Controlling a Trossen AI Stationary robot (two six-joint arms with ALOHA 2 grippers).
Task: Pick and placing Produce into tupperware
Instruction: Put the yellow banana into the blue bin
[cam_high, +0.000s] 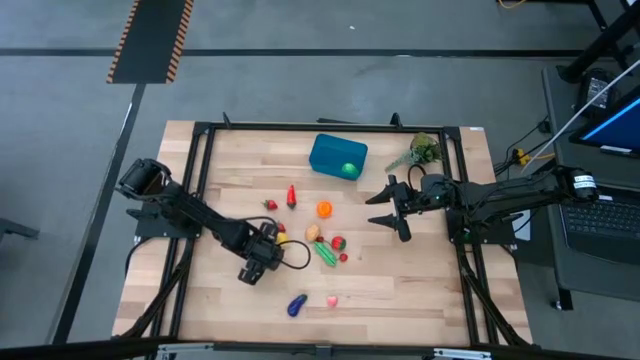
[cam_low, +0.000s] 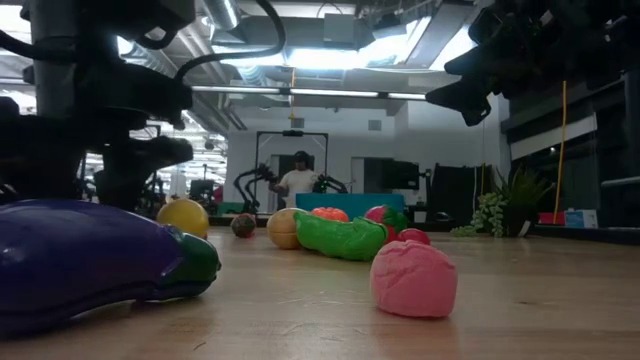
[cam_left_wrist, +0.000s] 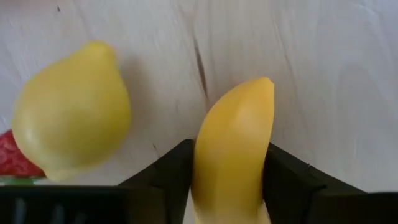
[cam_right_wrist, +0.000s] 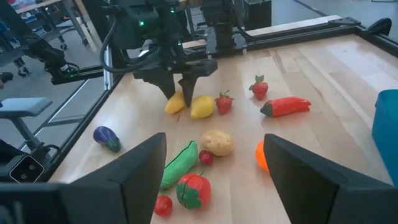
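The left end effector (cam_right_wrist: 180, 87) is low over the worktop (cam_high: 420, 290), in the middle of its left half, and its two fingers (cam_left_wrist: 168, 180) stand on either side of a yellow banana (cam_left_wrist: 233, 155). The fingers seem to touch it, but I cannot tell if the grip is already firm. The long axis of the banana runs forward between the fingers, away from the wrist. A yellow lemon (cam_left_wrist: 71, 112) lies just beside it, and a strawberry (cam_right_wrist: 224, 102) next to that, so the space is narrow. The teal tupperware (cam_high: 338, 156) sits near the far edge, well apart toward the right; a red pepper (cam_high: 291, 195) and an orange piece (cam_high: 324, 209) lie roughly between. The right end effector (cam_high: 388, 208) hovers right of centre, fingers apart and empty, nearer the tupperware.
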